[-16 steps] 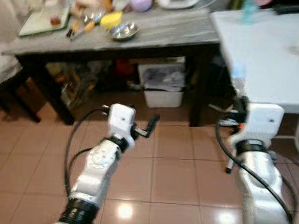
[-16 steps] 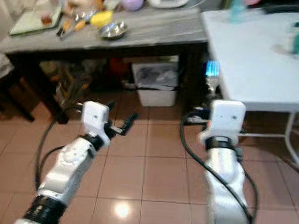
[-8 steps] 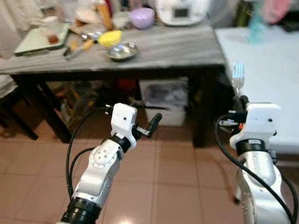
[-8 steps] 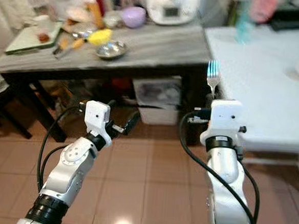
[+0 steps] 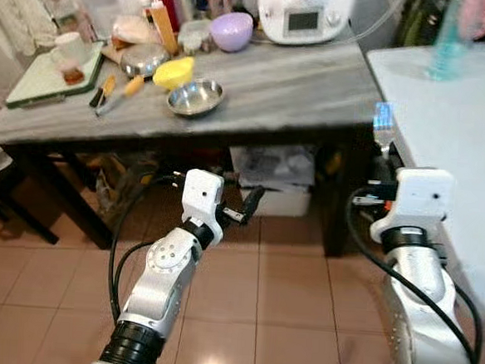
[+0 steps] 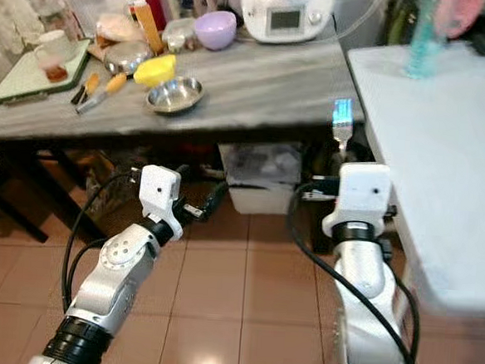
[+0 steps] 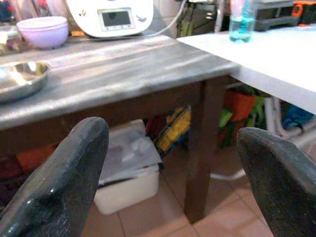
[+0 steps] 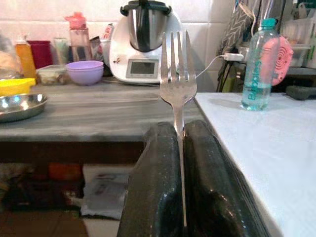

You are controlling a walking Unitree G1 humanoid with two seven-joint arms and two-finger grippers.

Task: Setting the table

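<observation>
In the right half of the head views the right pincer (image 8: 178,173) has its two black fingers pressed flat together on the handle of a silver fork (image 8: 177,81), which stands upright with its tines pointing up; in the left eye view the fork (image 5: 382,125) rises just above the white wrist block, in front of the corner where the grey wooden surface (image 5: 300,78) meets the white surface (image 5: 472,115) at the right edge of the frame. The left pincer (image 7: 173,182) sits lower, left of centre in the head views, out over the reddish tiled floor (image 5: 243,299); its fingers (image 7: 64,173) are spread wide apart with nothing between them, and through the gap the wrist view looks under the grey surface at a white storage box (image 7: 128,168). On the grey surface, toward the upper left of the left eye view, lie a shallow steel bowl (image 5: 195,97), a yellow bowl (image 5: 173,70), a purple bowl (image 5: 230,31) and a green tray (image 5: 33,76) carrying a cup (image 5: 68,53), with a white kitchen machine (image 5: 303,11) at upper centre. A clear blue-tinted bottle (image 5: 449,42) stands on the white surface near the upper right.
</observation>
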